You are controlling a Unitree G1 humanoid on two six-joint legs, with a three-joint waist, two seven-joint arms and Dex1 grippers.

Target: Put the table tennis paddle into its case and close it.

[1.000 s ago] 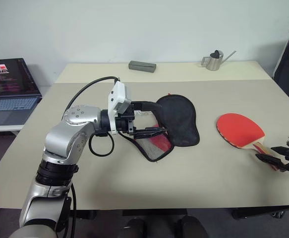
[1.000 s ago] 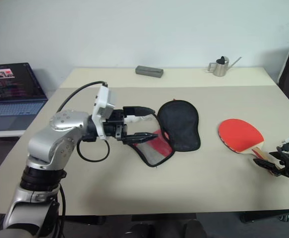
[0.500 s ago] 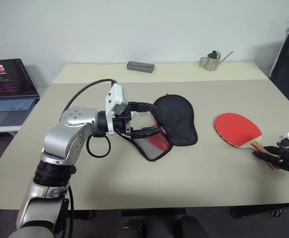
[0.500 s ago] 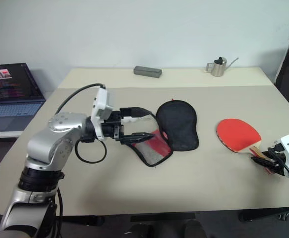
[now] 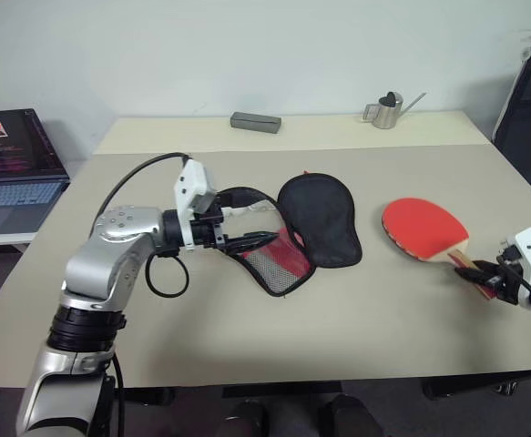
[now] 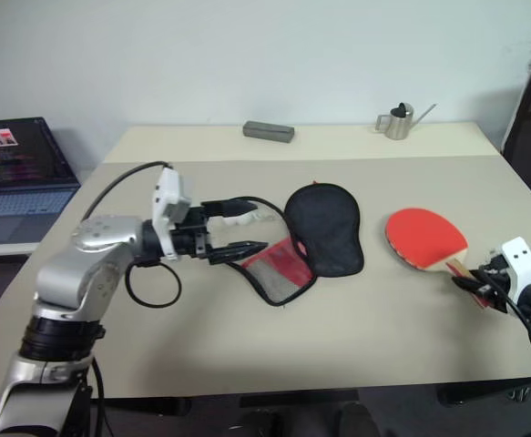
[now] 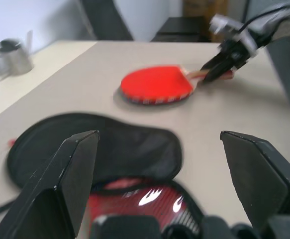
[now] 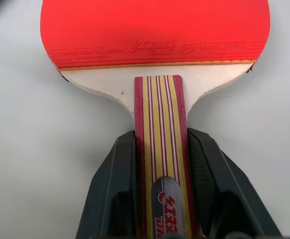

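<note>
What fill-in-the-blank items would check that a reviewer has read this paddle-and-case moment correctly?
1. The right claw is shut on the paddle's ____.
2. The table tennis paddle lies with its ____ rubber face up.
3. The case lies on the table between the left claw and the ____.
4. The left claw's fingers stand ____, over the case's mesh and red flap.

Missing words: handle; red; paddle; open

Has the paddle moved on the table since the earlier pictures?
Yes. The paddle, its handle now between the right claw's fingers, has shifted closer to the black case, leaving a narrower gap.
</note>
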